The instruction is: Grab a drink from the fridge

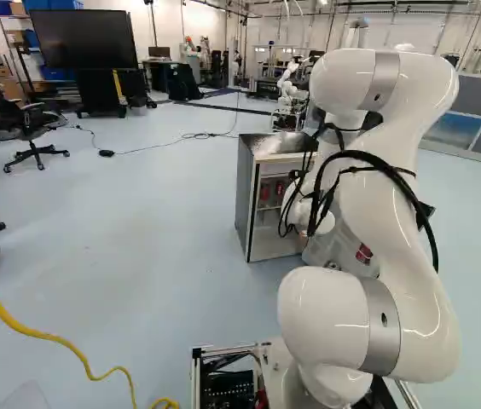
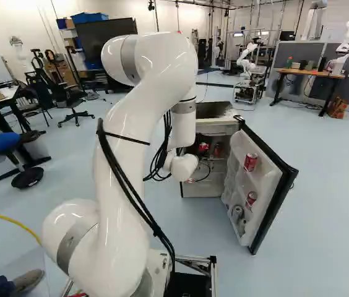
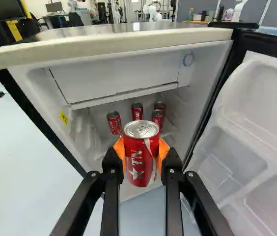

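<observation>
Both orange fingertips of my gripper (image 3: pixel 141 153) press the sides of a red can (image 3: pixel 141 164), and the gripper is shut on it. The can stands upright in front of the fridge's open compartment. In the base views my own arm hides the gripper. The fridge (image 1: pixel 242 204) has its door (image 2: pixel 280 195) swung wide, beside the gripper. Deeper inside, several more red cans (image 3: pixel 114 123) stand behind the held one. Red cans (image 2: pixel 250 162) also sit in the door's shelves, seen in the right base view.
The fridge's top edge (image 3: pixel 114 45) lies ahead of and above the gripper, above a freezer box (image 3: pixel 114 76). A yellow cable (image 1: pixel 44 342) runs over the floor. Another robot (image 2: pixel 245 59) stands beyond the fridge. A person's shoe (image 2: pixel 28 280) is beside the base.
</observation>
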Controlling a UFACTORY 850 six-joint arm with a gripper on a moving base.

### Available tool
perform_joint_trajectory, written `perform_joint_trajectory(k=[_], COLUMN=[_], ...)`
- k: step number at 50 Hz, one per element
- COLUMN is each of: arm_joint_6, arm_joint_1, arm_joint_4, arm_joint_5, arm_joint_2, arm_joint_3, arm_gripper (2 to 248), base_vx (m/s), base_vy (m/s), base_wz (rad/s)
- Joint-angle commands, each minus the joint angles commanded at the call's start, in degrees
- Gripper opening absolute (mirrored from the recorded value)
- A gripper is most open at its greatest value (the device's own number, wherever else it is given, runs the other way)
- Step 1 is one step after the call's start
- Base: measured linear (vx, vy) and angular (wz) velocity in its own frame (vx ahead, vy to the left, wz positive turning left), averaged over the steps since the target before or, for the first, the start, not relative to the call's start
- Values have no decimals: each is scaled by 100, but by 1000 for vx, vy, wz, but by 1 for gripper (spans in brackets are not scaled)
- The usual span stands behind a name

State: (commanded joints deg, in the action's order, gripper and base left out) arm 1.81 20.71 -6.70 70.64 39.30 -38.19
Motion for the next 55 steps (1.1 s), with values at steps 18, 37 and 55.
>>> perform_joint_trajectory(k=[18,37,55], arm_joint_6=[0,0,0], arm_joint_1=[-4,-14,-14], arm_joint_4=[0,0,0], arm_joint_5=[262,348,348], arm_joint_2=[-609,-1016,-1325], arm_joint_3=[567,790,879], arm_gripper=[88,88,88], base_vx=[0,0,0], base_vy=[0,0,0], base_wz=[0,0,0])
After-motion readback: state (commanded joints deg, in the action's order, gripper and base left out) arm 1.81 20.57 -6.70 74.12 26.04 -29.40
